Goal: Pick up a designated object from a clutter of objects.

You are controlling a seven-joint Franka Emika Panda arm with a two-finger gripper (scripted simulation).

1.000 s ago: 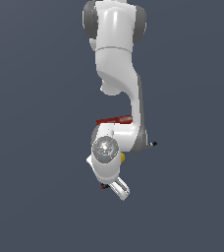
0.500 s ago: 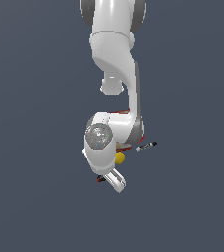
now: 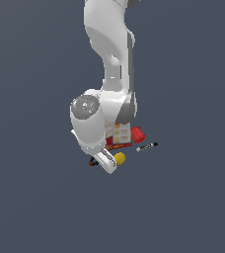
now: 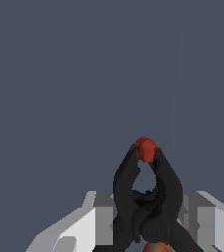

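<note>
- In the wrist view the black clamp sits squarely between the two pale fingers, its red tips pointing away from the camera and its splayed handles reaching back toward the wrist.
- Its long axis therefore runs across the line on which the jaws would close, along the wrist camera's line of sight, so the fingers flank the clamp's body on either side.
- The jaws stand apart around the clamp; the pads hold it.
- In the exterior view the gripper is raised above the surface, carrying the clamp, which shows only as a dark sliver with a red end at its left side.
- The yellow ball lies just beside the gripper on the exterior view's right; red box, red cup and marker lie beyond it.
</note>
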